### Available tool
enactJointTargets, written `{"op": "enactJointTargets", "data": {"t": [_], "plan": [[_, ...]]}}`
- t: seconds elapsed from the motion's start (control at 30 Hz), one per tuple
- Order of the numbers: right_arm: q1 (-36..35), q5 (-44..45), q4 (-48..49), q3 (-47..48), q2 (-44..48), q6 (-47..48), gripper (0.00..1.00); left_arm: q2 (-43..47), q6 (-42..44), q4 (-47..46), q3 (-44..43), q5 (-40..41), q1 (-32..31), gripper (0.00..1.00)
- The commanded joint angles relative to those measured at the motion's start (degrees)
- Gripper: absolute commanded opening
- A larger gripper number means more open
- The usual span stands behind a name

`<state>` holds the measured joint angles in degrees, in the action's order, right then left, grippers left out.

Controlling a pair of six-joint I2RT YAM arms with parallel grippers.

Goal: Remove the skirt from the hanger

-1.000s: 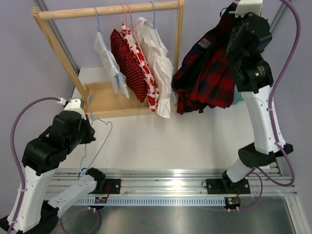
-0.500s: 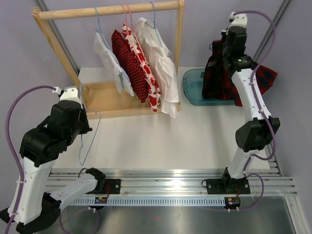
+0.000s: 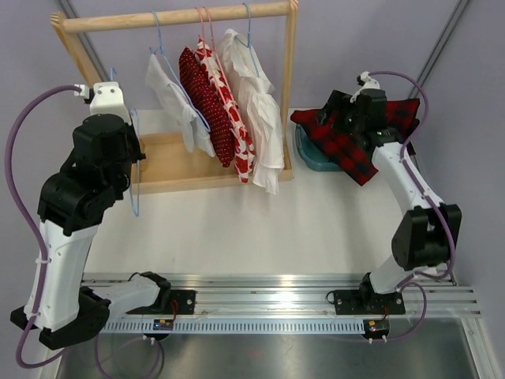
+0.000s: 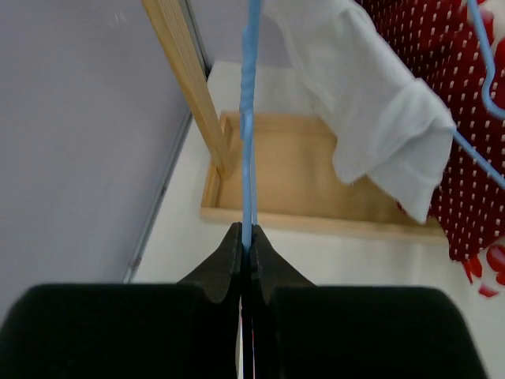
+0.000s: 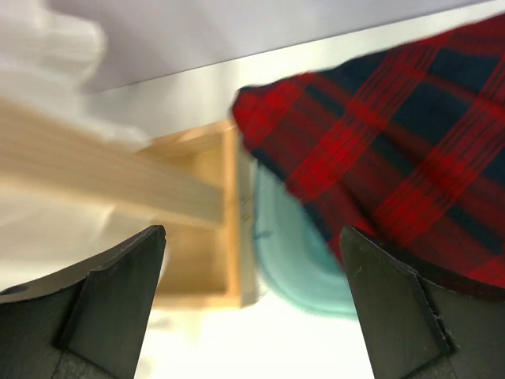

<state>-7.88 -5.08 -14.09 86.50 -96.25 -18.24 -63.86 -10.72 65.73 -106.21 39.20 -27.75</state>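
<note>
Fingers of the left gripper are pressed together on the wire of a bare blue hanger. The wire rises straight out of the fingertips. In the top view the left arm holds this hanger raised at the left end of the wooden rack, in front of the rack's base tray.

The right gripper stands with its jaws spread wide and nothing between them. Directly beyond it lies the skirt, red and dark plaid, off the hanger. The skirt is spread across a teal bin on the table, just right of the rack, and covers most of the bin. Whether the cloth touches the right finger cannot be told.

A white shirt, a red polka-dot garment and a white garment hang from the rack's rail.
</note>
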Motion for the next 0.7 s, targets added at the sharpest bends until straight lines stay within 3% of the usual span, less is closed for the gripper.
{"op": "enactJointTargets", "data": {"t": [0.0,0.1,0.27,0.43,0.6,0.67], "plan": [[-0.2,-6.6,9.3,-8.1,10.7,-7.4,0.99,-0.2,10.2,-16.8,-2.5,3.8,1.9,0.00],[-0.3,-9.2,11.7,-15.8,14.8,-9.8,0.99,-3.5,10.3,-22.9,-5.9,-1.2,5.9,0.00],[-0.3,-11.5,10.4,-18.5,17.8,-10.1,0.99,-11.7,11.1,-26.9,-11.5,-12.0,13.1,0.00],[-0.3,-12.3,10.1,-21.1,21.4,-9.8,0.99,-19.0,4.3,-27.2,-19.4,-25.5,22.4,0.00],[-0.3,-12.5,8.2,-22.6,24.3,-8.8,0.99,-23.5,1.2,-25.9,-19.5,-35.5,25.1,0.00],[-0.3,-12.2,7.8,-23.1,26.1,-8.7,0.99,-23.2,-0.9,-26.4,-15.5,-41.7,27.2,0.00]]}}
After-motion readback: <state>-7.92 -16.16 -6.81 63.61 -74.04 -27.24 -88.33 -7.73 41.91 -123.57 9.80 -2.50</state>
